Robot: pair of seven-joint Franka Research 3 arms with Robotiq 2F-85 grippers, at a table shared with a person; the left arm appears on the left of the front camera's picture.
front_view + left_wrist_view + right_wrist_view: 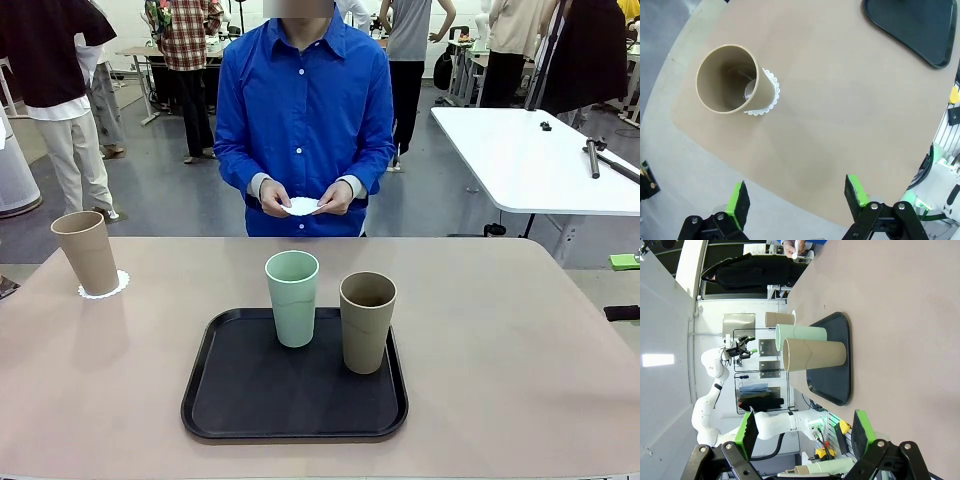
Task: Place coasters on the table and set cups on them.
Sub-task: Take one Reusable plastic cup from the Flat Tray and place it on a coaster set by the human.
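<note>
Coasters first, in the front view: one coaster [104, 287] lies near the table's [500, 330] far left corner with a brown cup [88, 252] standing on it. A second coaster [302, 207] is held in the person's hands [337, 197] beyond the far edge. A green cup [292, 298] and a second brown cup [367, 321] stand upright side by side on a black tray [230, 400] in the middle of the table, close but apart.

In the left wrist view, the left gripper [797, 197] hangs over bare tabletop with its fingers spread wide and nothing between them. The brown cup [730, 79] sits on its coaster [769, 97] farther off, and a tray corner [920, 25] shows.

In the right wrist view, which is rolled sideways, the right gripper [805, 427] is spread wide and empty. The second brown cup [815, 354] and green cup [802, 332] are on the tray [837, 385] ahead of it.
</note>
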